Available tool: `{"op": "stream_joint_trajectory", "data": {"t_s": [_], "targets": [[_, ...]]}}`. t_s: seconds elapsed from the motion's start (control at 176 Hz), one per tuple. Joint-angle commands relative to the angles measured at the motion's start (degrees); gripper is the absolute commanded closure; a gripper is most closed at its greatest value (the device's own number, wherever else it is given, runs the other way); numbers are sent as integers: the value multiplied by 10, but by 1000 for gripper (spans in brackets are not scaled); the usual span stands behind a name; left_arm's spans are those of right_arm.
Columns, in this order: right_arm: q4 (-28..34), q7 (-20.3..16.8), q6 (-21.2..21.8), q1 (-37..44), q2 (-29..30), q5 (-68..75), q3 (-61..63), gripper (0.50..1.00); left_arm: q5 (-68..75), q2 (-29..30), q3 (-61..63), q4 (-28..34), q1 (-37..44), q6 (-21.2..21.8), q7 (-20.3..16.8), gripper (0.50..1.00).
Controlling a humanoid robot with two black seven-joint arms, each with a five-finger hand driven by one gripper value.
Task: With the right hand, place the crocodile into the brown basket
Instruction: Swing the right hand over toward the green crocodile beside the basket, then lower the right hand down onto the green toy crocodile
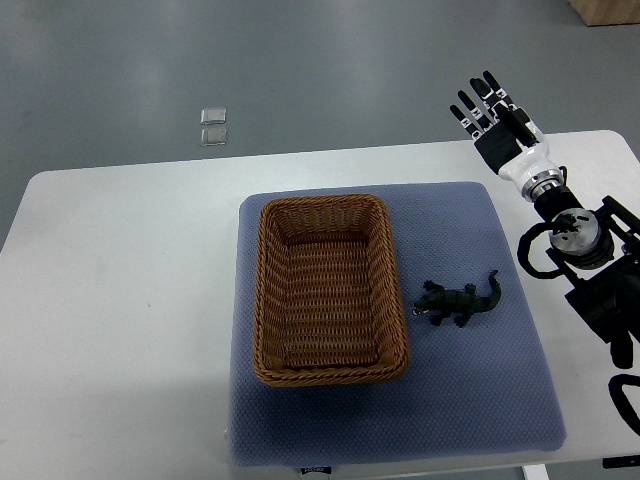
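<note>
A small dark green toy crocodile [459, 302] lies on the blue mat [480, 400], just right of the brown wicker basket [266, 300]. The basket holds nothing. My right hand [490, 112] is raised at the upper right, beyond the far edge of the mat, well away from the crocodile. Its black fingers are spread straight and hold nothing. The arm runs down the picture's right edge.
The mat lies on a white table [120, 300]. Two small clear square items [213, 126] sit on the grey floor beyond the table. A brown box corner [610, 10] shows at the top right.
</note>
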Motion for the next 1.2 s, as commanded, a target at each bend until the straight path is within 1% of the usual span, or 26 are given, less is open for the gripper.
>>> {"op": "stream_joint_trajectory", "data": {"t_s": [0.0, 0.329, 0.516, 0.572, 0.618, 0.72, 0.816, 0.873, 0.958, 1.065, 1.099, 1.144, 1.195], "targets": [[0, 0, 0, 0, -1, 0, 0, 572, 0, 0, 0, 0, 0, 0, 0, 500], [1, -4, 3, 3, -4, -4, -6, 572, -1, 0, -1, 1, 0, 0, 0, 500], [6, -8, 11, 9, -15, -11, -21, 572, -1, 0, -1, 0, 0, 0, 0, 500], [8, -10, 13, 12, -31, -14, -39, 572, -1, 0, -1, 0, 0, 0, 0, 500], [8, -22, 14, 18, -50, -35, -62, 572, -1, 0, -1, 0, 0, 0, 0, 500], [11, -47, 19, 47, -69, -91, -110, 572, -1, 0, -1, 0, 0, -1, 0, 500], [44, -56, 50, 58, -105, -163, -150, 572, 0, 0, -1, 0, 0, -1, 0, 500], [86, -57, 62, 63, -135, -221, -170, 572, 0, 0, 0, 0, 0, -1, 0, 500], [141, -61, 67, 68, -166, -307, -192, 572, 0, 0, 0, -1, 0, -2, 0, 500], [216, -82, 79, 82, -209, -455, -231, 572, 0, 0, 0, -1, 0, -2, 0, 500], [229, -86, 82, 86, -215, -487, -240, 572, 0, 0, 0, -1, 0, -2, 0, 500], [262, -96, 89, 99, -228, -566, -262, 572, 0, 0, 0, -1, 0, -2, 0, 500], [279, -102, 91, 108, -235, -626, -280, 572, 0, 0, 0, -1, 0, -2, 0, 500]]}}
